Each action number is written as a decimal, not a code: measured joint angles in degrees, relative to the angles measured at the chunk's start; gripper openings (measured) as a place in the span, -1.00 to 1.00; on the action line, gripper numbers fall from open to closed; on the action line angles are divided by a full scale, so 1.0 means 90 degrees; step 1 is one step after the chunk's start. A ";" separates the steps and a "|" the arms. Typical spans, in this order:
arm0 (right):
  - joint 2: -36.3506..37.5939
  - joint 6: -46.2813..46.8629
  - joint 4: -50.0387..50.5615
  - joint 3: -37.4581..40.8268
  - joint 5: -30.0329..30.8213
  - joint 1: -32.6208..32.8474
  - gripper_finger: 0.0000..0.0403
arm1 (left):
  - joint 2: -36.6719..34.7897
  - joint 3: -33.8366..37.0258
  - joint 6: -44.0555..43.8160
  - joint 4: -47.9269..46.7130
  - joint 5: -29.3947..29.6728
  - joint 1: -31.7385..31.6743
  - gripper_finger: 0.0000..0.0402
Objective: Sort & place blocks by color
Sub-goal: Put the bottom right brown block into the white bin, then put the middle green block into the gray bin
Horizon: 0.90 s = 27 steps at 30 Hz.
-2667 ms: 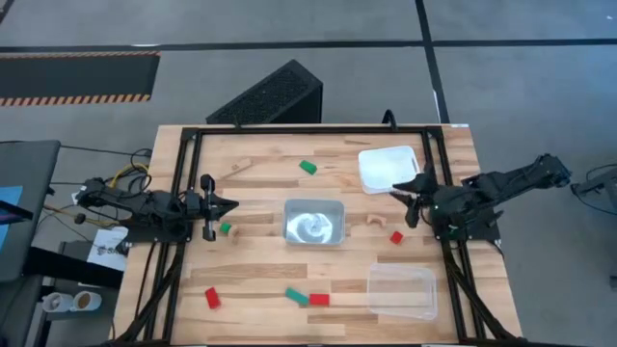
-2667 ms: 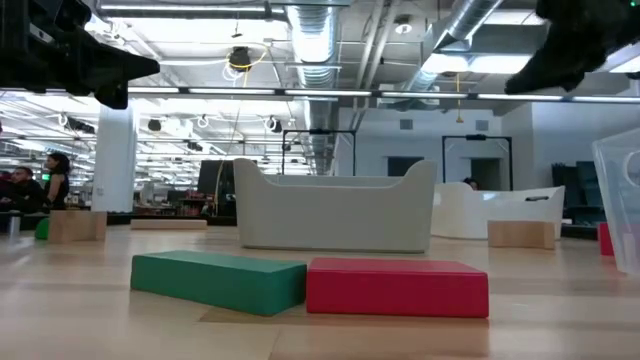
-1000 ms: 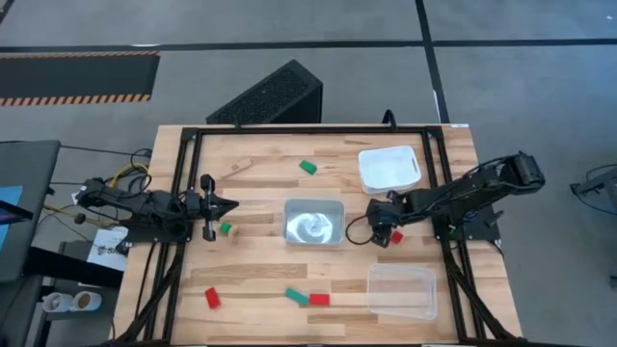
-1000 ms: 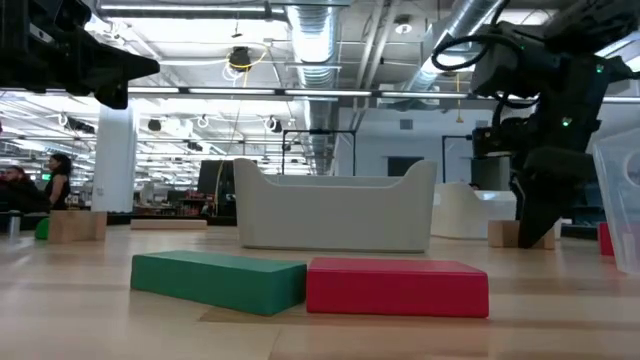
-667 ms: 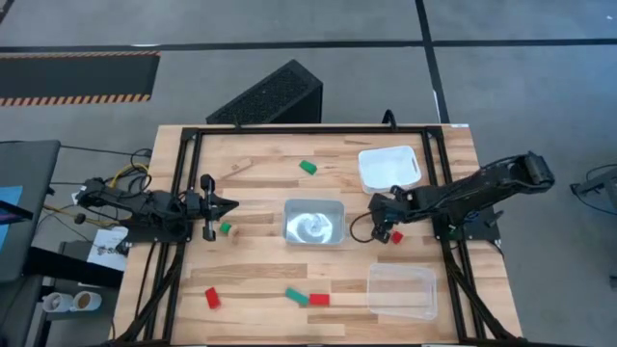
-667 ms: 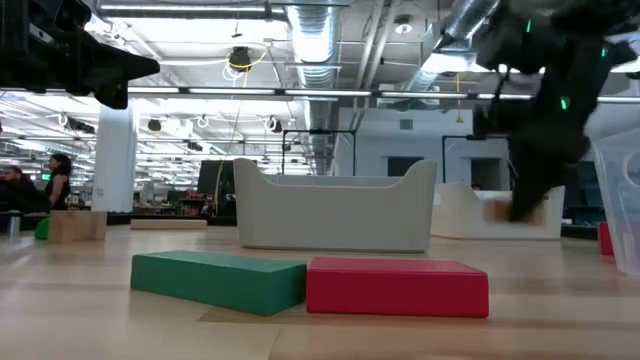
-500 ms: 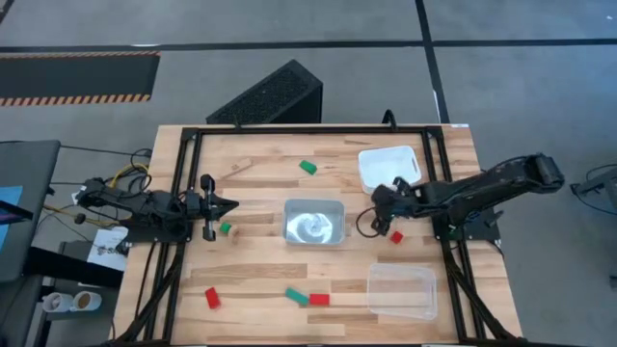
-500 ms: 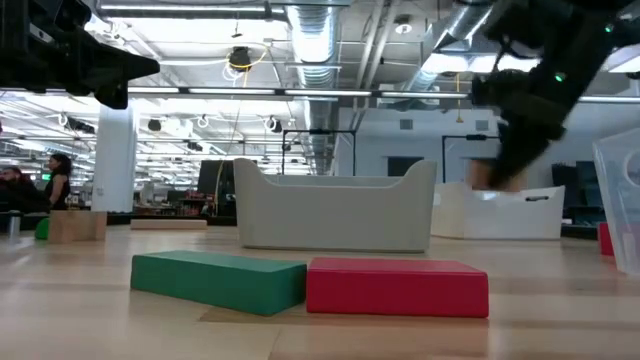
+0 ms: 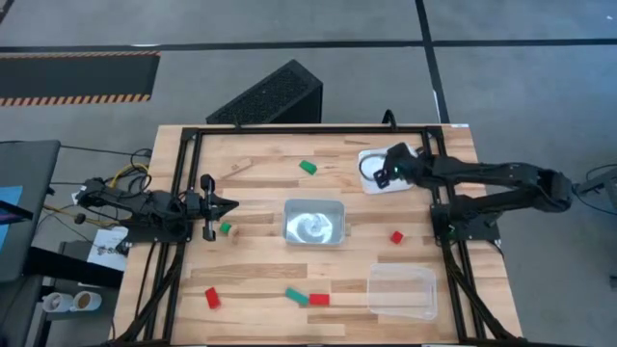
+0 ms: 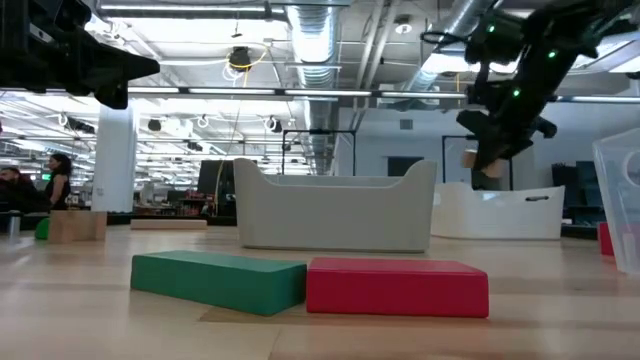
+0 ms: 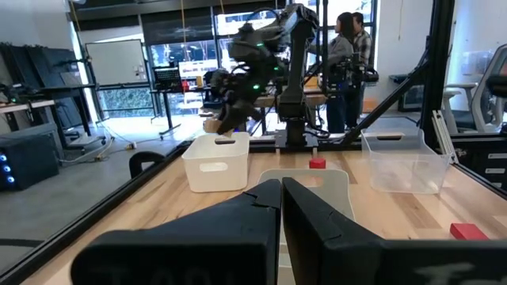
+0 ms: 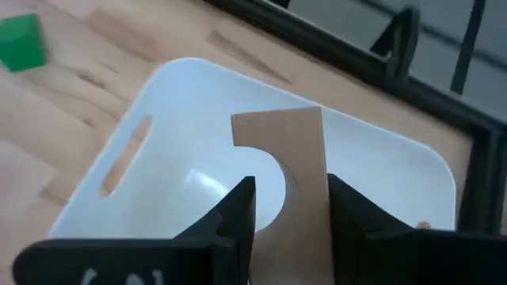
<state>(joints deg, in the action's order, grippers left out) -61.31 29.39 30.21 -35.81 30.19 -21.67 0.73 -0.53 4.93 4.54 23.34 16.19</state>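
Plain light wood is what the right gripper (image 12: 287, 207) holds: a notched wooden block (image 12: 287, 174) pinched between its two fingers, hanging above the open white tray (image 12: 158, 186). From where I stand it looks poised for a drop, since the block sits over the tray's hollow and not over its rim; I judge that tray to be the home for the bare wood pieces.

Just beyond the gripper's tips, out on the table past the tray's handle slot, lies a green block (image 9: 308, 167). Back toward the arm's base a small red block (image 9: 395, 236) lies on the boards, and farther still, past the silvery tray (image 9: 313, 222) in the middle, a green and red pair (image 9: 308, 298) lies end to end near a clear tray (image 9: 401, 290). Another red block (image 9: 212, 298) lies well apart, near the front left corner.

Farthest off, the left gripper (image 9: 220, 205) waits at its own side, fingers pressed together on nothing, with a small green block (image 9: 225, 228) just beside it. A long wooden piece (image 9: 238, 168) lies beyond that.
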 joint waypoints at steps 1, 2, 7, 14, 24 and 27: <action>-0.0081 -0.0055 -0.0041 -0.0002 -0.0288 -0.0186 -0.43 | 0.0000 0.0000 0.0000 0.0001 0.0004 0.0000 -1.00; -0.0172 -0.0111 -0.0026 -0.0002 -0.0532 -0.0364 -0.43 | 0.0000 0.0000 0.0000 0.0000 0.0004 0.0000 -1.00; -0.0647 -0.0345 -0.0123 -0.0002 -0.1227 -0.0859 -0.42 | 0.0000 0.0001 0.0000 0.0001 0.0002 0.0000 -1.00; -0.1165 -0.0343 -0.0323 -0.0001 -0.1356 -0.1032 0.06 | -0.0001 0.0000 0.0000 0.0002 -0.0001 0.0000 -1.00; -0.0417 -0.0405 -0.0467 0.0000 -0.1370 -0.0407 0.24 | -0.0001 0.0001 0.0000 0.0000 -0.0002 0.0000 -1.00; 0.0132 -0.0625 -0.1055 0.0000 -0.1372 0.0093 0.22 | 0.0000 -0.0001 0.0000 0.0000 -0.0001 0.0000 -1.00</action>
<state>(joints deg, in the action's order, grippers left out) -60.12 23.77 20.71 -35.81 17.85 -20.83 0.73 -0.54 4.93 4.54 23.33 16.19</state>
